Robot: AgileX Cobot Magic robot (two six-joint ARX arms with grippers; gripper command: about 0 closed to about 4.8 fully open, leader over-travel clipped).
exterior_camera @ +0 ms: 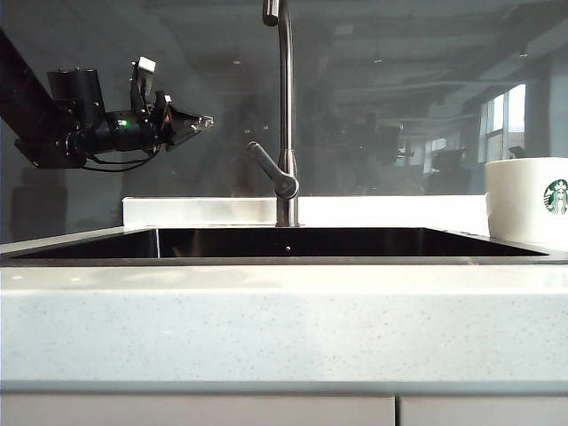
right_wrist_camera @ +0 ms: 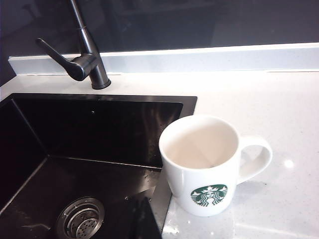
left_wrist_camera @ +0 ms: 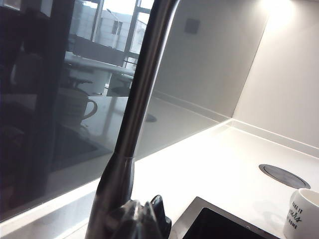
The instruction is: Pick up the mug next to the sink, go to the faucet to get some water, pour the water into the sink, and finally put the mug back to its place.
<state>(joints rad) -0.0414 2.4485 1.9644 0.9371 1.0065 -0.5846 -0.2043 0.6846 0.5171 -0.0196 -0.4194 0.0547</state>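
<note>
- Mug [right_wrist_camera: 207,167] stood upright on the white counter [right_wrist_camera: 279,104] just beside the sink's [right_wrist_camera: 94,144] corner, logo outward, handle away from the basin.
- Faucet [exterior_camera: 285,115] rose behind the sink, lever angled sideways.
- Left gripper [exterior_camera: 202,122] hung clenched and empty, above the sink's left end.
- Right gripper, in front of the mug, was clenched, holding nothing.

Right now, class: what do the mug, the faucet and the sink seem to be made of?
The mug: likely glazed ceramic, white and glossy, with a printed green logo. The faucet: brushed metal, judging by its dull grey sheen. The sink: dark, smooth basin with a thin metallic rim, probably coated metal or composite; unclear which.
</note>
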